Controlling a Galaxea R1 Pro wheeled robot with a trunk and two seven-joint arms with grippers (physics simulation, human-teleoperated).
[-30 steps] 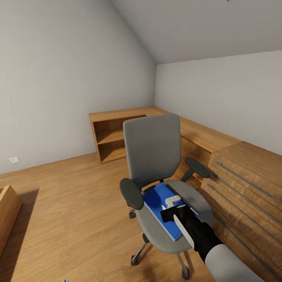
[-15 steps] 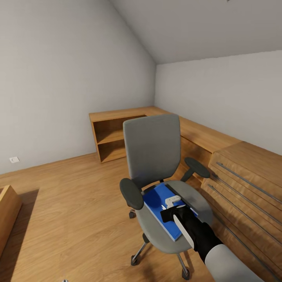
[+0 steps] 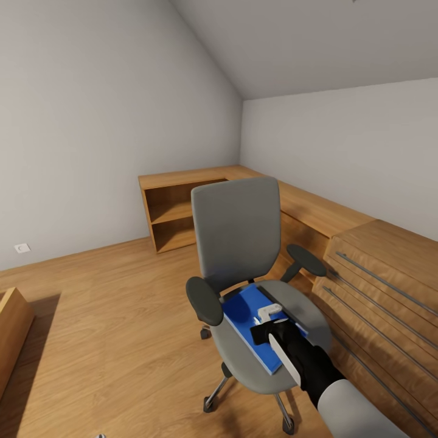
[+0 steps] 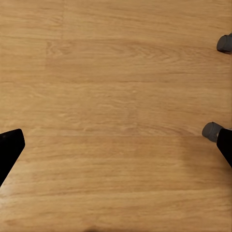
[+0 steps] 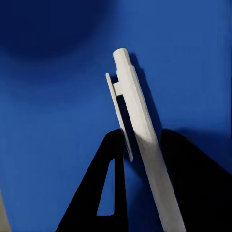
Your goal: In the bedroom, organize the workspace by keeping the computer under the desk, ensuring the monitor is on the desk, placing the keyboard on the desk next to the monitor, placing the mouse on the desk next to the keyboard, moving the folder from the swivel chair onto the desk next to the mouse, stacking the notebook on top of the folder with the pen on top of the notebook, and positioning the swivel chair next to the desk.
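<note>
The grey swivel chair [image 3: 237, 231] stands on the wooden floor with its back toward the corner. The bright blue folder [image 3: 246, 316] lies flat on its seat. My right gripper [image 3: 263, 331] hangs just over the folder and is shut on the thin white pen [image 3: 268, 312]. In the right wrist view the pen [image 5: 137, 125] runs between the black fingertips of the right gripper [image 5: 142, 140], against the blue folder [image 5: 58, 106]. My left gripper [image 4: 118, 140] is open over bare floor near the chair's casters [image 4: 211, 131]. The desk, monitor, keyboard, mouse and computer are out of view.
A low wooden shelf unit [image 3: 182, 213] runs along the far walls into the corner. A light wooden drawer chest [image 3: 377, 274] stands close to the chair's right side. A wooden edge [image 3: 12, 328] juts in at the left. Open floor [image 3: 109, 316] lies left of the chair.
</note>
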